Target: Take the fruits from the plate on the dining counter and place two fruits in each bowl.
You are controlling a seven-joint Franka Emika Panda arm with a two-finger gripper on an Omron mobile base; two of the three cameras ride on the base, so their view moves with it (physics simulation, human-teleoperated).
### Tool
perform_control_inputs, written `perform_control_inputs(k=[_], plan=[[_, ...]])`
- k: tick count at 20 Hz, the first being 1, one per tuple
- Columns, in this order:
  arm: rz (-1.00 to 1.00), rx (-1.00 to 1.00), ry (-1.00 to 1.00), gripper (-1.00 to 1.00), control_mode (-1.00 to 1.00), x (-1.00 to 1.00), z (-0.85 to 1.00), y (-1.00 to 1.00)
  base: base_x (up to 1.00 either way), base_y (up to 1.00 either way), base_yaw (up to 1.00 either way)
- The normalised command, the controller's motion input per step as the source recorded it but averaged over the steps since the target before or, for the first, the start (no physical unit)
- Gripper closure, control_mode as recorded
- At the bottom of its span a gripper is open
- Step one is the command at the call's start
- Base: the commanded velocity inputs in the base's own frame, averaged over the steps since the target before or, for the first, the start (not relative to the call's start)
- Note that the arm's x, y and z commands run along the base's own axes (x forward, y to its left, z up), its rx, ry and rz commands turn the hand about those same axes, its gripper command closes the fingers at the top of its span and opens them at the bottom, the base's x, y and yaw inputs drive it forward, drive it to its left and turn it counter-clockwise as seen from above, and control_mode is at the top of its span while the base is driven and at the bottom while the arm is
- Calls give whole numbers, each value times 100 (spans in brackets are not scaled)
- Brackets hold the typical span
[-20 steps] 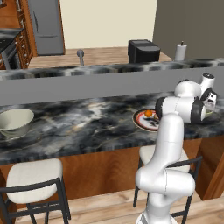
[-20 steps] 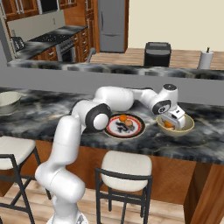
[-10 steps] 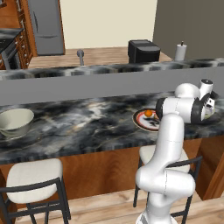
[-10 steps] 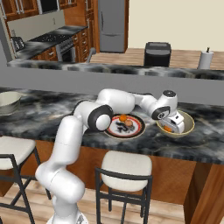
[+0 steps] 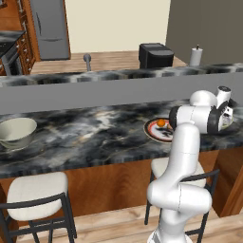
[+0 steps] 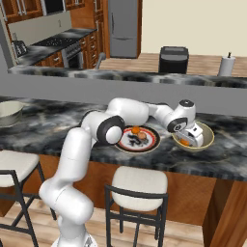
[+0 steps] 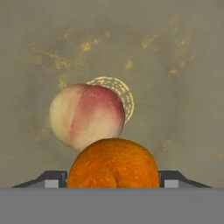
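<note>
At the far left of the left base view, one beige bowl (image 5: pixel 16 132) sits alone on the dining counter (image 5: pixel 95 135), well apart from everything else and, as far as I can make out, with nothing in it. I'd guess it waits for its own pair.

Moving right, the plate (image 6: pixel 140 140) lies flat at centre frame in the right base view, with one orange fruit (image 6: pixel 136 130) on its far side and a dark mark in the middle; whether other fruit is left there I cannot tell.

Just right of the plate stands the second bowl (image 6: pixel 208 140), and the gripper (image 6: pixel 192 139) reaches down into it. In the hand view a pale, red-blushed fruit (image 7: pixel 86 115) rests on the bowl floor, and an orange (image 7: pixel 113 164) sits low in the frame between the finger tips (image 7: pixel 51 178). Whether the fingers grip it or have let go, I cannot tell.

Both fruits are round, so no long axis or heading shows.
</note>
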Motion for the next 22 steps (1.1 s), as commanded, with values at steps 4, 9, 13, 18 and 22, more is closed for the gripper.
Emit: perform_control_inputs(k=[4, 9, 13, 18, 22], plan=[[0, 0, 0, -100, -100, 0, 4, 0, 0, 0, 0], [0, 0, 0, -100, -100, 2, 39, 0, 0, 0, 0], [0, 0, 0, -100, -100, 0, 77, 0, 0, 0, 0], [0, -2, 0, -100, -100, 0, 65, 15, 0, 0, 0], [4, -7, 0, -100, -100, -20, 45, 79, 0, 0, 0]])
